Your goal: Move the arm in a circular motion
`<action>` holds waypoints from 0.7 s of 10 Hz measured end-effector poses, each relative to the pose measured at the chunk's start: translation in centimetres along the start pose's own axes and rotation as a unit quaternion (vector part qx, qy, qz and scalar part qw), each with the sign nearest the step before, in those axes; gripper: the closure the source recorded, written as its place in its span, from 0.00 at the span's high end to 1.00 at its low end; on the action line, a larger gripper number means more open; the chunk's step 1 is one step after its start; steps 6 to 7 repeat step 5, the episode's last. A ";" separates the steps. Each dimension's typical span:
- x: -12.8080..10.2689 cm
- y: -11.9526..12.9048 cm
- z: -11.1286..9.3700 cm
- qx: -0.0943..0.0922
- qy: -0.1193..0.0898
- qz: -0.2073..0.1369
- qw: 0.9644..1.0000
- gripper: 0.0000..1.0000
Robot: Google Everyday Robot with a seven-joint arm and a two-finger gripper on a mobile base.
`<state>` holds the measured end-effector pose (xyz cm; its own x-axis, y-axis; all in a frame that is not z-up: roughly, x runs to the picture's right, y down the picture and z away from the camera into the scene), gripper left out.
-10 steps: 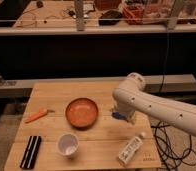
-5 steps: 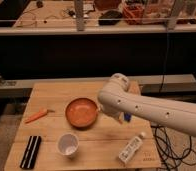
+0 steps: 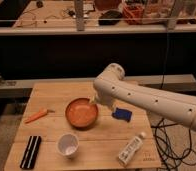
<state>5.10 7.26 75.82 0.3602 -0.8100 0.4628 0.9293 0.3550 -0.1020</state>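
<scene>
Reaching in from the right edge of the camera view, the arm is seen stretched over a wooden table, its rounded elbow joint lifted above the back of the tabletop. The gripper is taken to be the narrow tip at the arm's lower left, poised just above the far rim of an orange bowl; whether it touches the bowl cannot be told, and nothing is seen to be held. A blue object is in full view below the arm. A white cup, a carrot, a black bar and a white bottle are spread over the nearer half of the table, apart from the arm.

The step in hand is judged to be one stretch of the circular sweep, carried out in free air. A smooth curved path is called for next, with height kept over the bowl and cup so that nothing is struck.
</scene>
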 end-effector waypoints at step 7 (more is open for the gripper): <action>5.1 5.3 0.2 -0.004 0.007 0.070 0.998 0.80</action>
